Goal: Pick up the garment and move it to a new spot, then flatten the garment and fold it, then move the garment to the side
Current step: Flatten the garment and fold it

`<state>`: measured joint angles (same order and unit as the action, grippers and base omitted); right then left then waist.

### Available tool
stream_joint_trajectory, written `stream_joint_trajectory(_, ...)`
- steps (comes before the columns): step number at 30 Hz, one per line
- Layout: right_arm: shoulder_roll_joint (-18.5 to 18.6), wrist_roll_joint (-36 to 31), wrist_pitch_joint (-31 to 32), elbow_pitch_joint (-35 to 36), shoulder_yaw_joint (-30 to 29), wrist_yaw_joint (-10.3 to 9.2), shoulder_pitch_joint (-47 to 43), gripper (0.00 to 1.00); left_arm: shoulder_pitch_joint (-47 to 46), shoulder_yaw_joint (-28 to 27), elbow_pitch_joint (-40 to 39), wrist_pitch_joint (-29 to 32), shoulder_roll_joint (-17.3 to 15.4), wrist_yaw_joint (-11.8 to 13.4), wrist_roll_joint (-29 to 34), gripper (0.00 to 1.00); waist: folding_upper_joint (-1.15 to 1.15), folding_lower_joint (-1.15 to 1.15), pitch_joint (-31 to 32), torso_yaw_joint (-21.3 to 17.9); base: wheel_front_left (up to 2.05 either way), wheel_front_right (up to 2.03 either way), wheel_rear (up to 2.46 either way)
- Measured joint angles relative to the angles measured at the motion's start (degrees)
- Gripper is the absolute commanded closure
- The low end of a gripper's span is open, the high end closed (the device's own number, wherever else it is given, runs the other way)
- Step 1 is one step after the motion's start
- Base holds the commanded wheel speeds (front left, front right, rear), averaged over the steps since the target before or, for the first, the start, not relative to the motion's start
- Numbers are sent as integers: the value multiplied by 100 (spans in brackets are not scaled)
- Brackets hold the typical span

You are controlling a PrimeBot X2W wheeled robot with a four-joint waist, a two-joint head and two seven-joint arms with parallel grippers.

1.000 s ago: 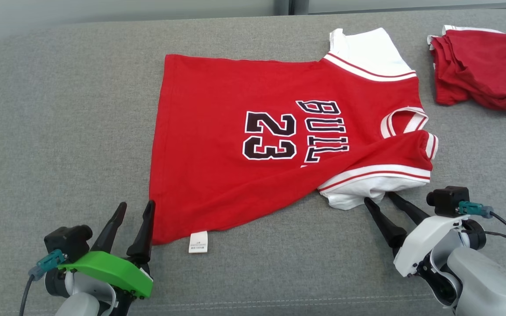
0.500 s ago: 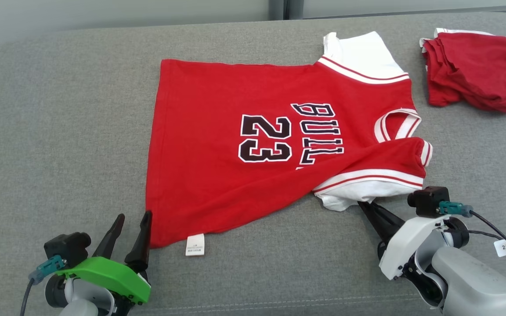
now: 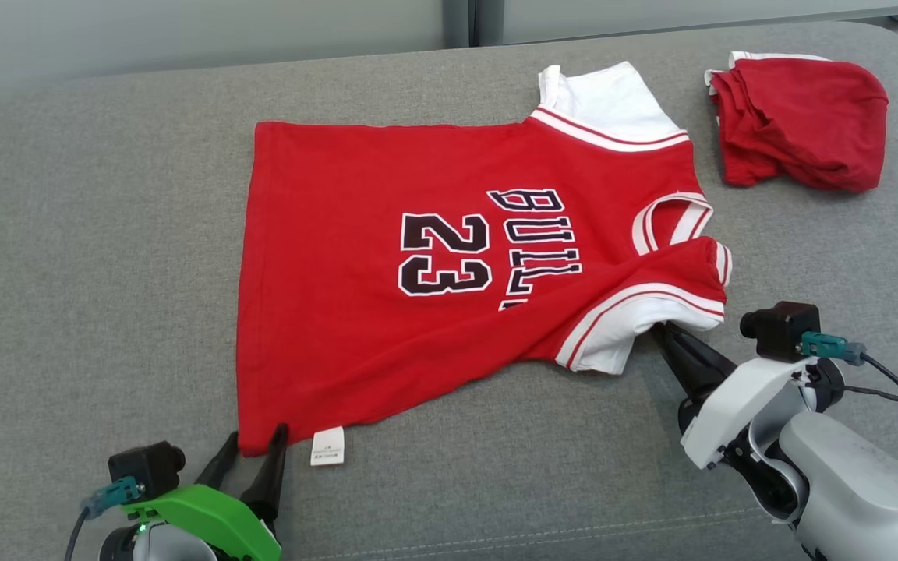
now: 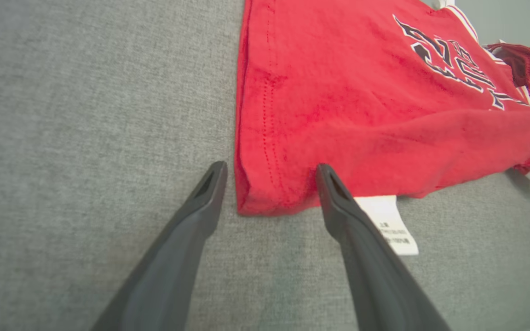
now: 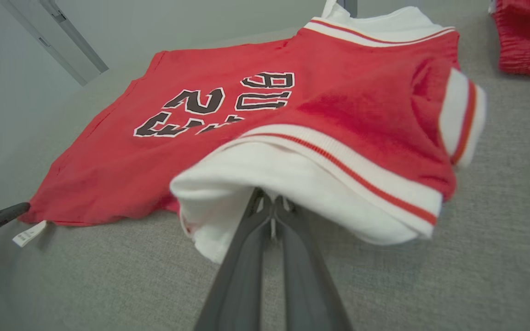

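Red jersey (image 3: 355,195) on grey fabric surface (image 3: 67,234); pale wall (image 3: 184,31) behind

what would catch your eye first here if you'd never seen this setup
A red jersey printed 23 lies spread across the middle of the grey cushion. The right gripper is shut on its near white sleeve, while the open left gripper straddles the hem corner by the label. A bunched red garment sits at the far right.

A crumpled red cloth (image 3: 804,125) lies on the grey fabric surface (image 3: 90,234).
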<state>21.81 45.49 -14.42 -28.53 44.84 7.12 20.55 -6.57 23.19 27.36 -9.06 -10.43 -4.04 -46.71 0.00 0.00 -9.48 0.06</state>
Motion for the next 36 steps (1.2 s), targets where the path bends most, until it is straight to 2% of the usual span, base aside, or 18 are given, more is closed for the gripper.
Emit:
stream_joint_trajectory(6,7,-88,0,135,-108,0,-48,100,2,94,16,105,13,-9,-1,0,0,0,60,-28,0,0,0)
stream_joint_trajectory(7,7,-109,0,156,-109,0,-85,100,2,92,29,130,24,-23,-7,13,0,0,82,-31,0,0,0)
stream_joint_trajectory(10,7,-136,0,219,-109,0,-185,100,8,102,34,199,57,-32,-88,84,0,0,120,-39,0,0,0)
stream_joint_trajectory(11,8,-151,0,240,-111,0,-204,100,8,105,42,233,58,-33,-113,100,0,0,125,-40,0,0,0)
stream_joint_trajectory(14,10,-180,0,333,-136,0,-230,100,13,102,35,236,55,-46,-138,100,0,0,138,-45,0,0,0)
stream_joint_trajectory(19,23,-225,0,753,-508,0,-262,100,-1,-27,-244,-58,21,-62,-111,100,0,0,169,-50,0,0,0)
stream_joint_trajectory(23,62,-1,0,1256,-621,0,-505,100,-26,-94,-444,-166,-44,-94,-88,100,0,0,195,-66,0,0,0)
stream_joint_trajectory(36,810,1021,0,2207,-487,0,-1521,100,257,-56,-904,80,-370,-104,-78,100,0,0,32,-261,0,0,0)
